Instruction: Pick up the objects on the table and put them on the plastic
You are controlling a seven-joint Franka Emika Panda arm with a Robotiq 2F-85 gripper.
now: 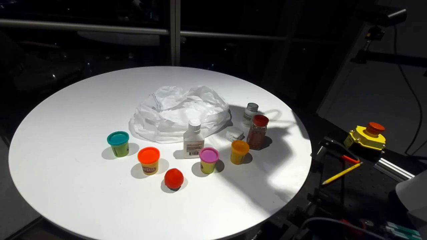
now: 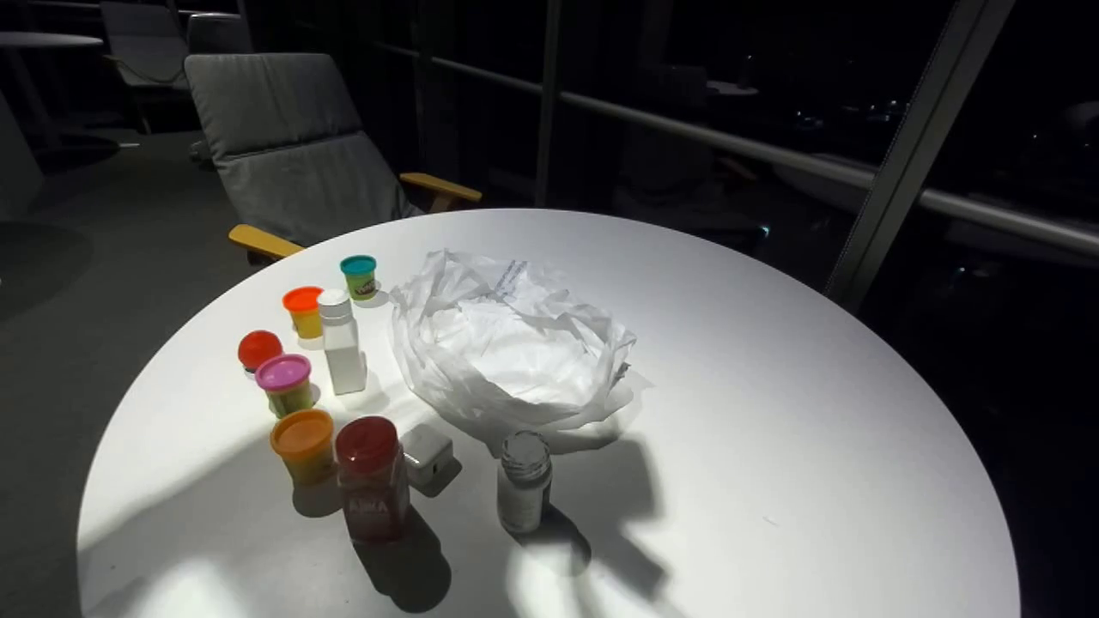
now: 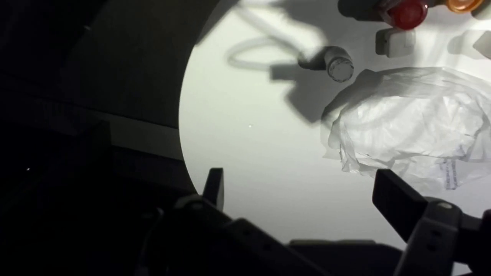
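Plastic (image 3: 414, 126) to the upper right of the empty tool (image 3: 299, 176), jaws wide apart, in wrist view.

We've got teal-lidded cup (image 1: 119, 144), red-orange-lidded cup (image 1: 149, 161), purple-lidded cup (image 1: 208, 161), amber-lidded cup (image 1: 239, 152), white bottle (image 1: 193, 141), red-lidded jar (image 1: 257, 132) and clear jar (image 2: 524, 485) upright, beside crumpled whitish plastic (image 1: 180, 113), rim bunched up. Red ball (image 1: 173, 179), small white block (image 2: 427, 455) also off it.

Teal-lidded cup (image 1: 119, 145), purple-lidded cup (image 1: 208, 161), red ball (image 1: 173, 178); white plastic (image 1: 180, 115), bluish-printed; black pincer (image 3: 300, 180).
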